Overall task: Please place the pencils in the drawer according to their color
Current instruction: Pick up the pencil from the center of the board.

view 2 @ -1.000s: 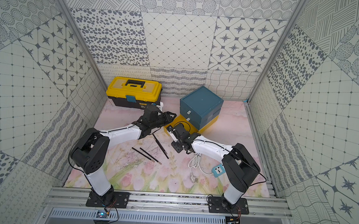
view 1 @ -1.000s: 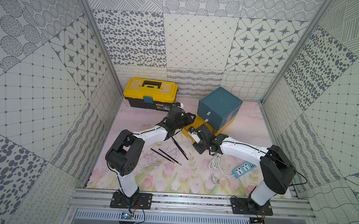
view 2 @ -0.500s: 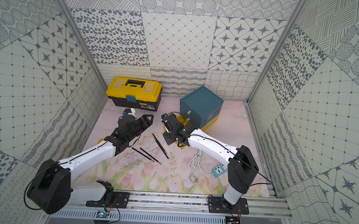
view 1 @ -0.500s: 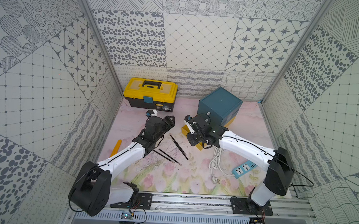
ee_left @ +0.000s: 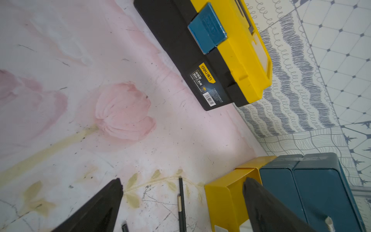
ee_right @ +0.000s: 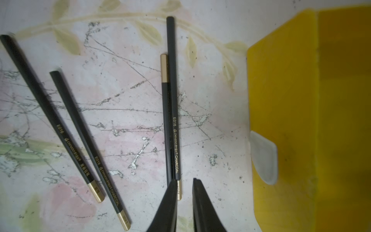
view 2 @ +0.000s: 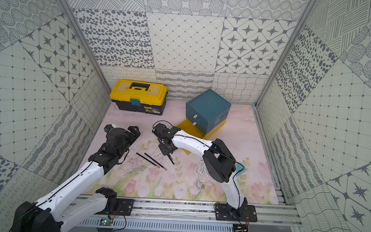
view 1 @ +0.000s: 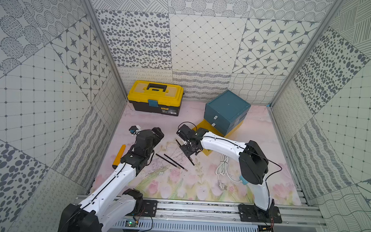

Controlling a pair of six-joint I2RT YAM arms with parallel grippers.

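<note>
Four black charcoal pencils (ee_right: 86, 144) with gold end caps lie flat on the floral mat (ee_right: 124, 60), near the teal drawer chest (view 1: 226, 114). Its lowest, yellow drawer (ee_right: 291, 90) stands pulled out, and no pencil shows in the part of it in view. Two pencils lie slanted and a little apart, and a touching pair (ee_right: 172, 100) lies roughly parallel to the drawer front. The right gripper (ee_right: 185, 181) is down at one end of that pair. Its jaws are drawn to a narrow slit, with one pencil's gold cap in the slit against one finger (ee_right: 169, 206); I cannot tell whether it is pinched. The left gripper (view 1: 158, 133) hangs off to the side above the mat, jaws spread wide and empty. The pencils look light, stiff and smooth-lacquered, so they should roll or swivel easily. A charcoal core probably snaps if dropped or levered. A pinch across the barrel near the middle would likely carry one level, while a hold at the cap may let it pivot. Because the pair touch, closing on one risks dragging its neighbour.
</note>
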